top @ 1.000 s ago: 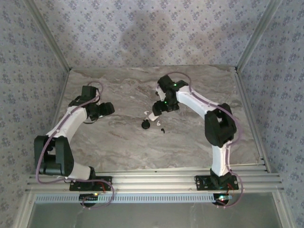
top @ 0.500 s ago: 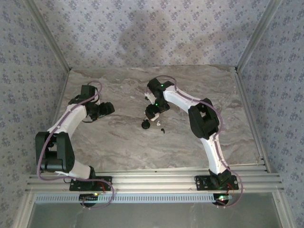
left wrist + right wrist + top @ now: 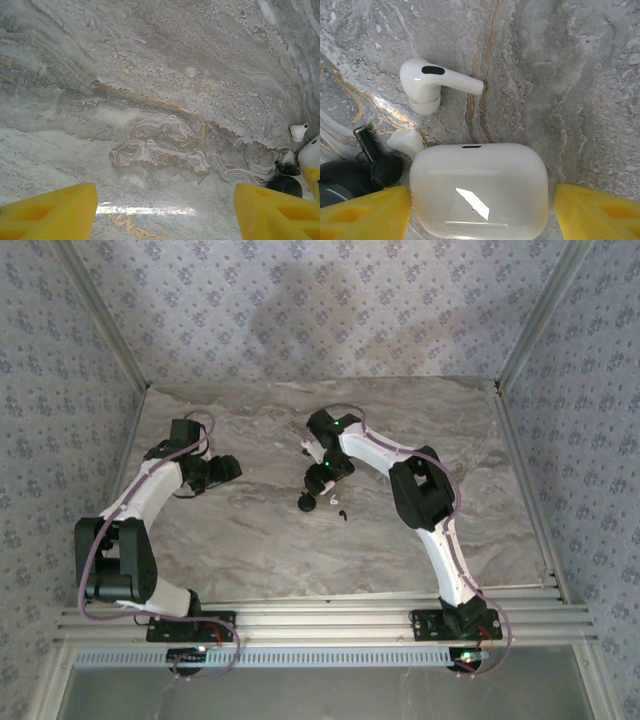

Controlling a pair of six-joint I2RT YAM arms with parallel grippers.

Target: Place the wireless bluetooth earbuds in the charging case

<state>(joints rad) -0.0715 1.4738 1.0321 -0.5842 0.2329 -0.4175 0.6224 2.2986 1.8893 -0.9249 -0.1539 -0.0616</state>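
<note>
**Right arm moved slightly left; earbuds loose beside the case**

Right gripper (image 3: 318, 480) has moved left and slightly down in the overhead view over the last second. The left gripper (image 3: 228, 469) has kept its place.

- Right gripper (image 3: 481, 207): jaws apart, one yellow finger on each side of the white charging case (image 3: 480, 187). The fingers are close to its sides, and contact cannot be told.
- White charging case: lid closed, lying flat on the marble table (image 3: 250, 540) at lower centre of the right wrist view.
- White earbud (image 3: 432, 82): upper left of that view, just beyond the case and apart from it. Its long axis is near horizontal, with the stem pointing right and the tip at lower left.
- Second white earbud (image 3: 406, 141): a small piece showing at the case's upper left corner. Its orientation cannot be told.
- Black earbud (image 3: 377, 160): left of the case, stem pointing to the upper left, against the black case (image 3: 335, 182).
- Left gripper (image 3: 165, 210): fingers wide apart over bare marble, holding nothing.
</note>
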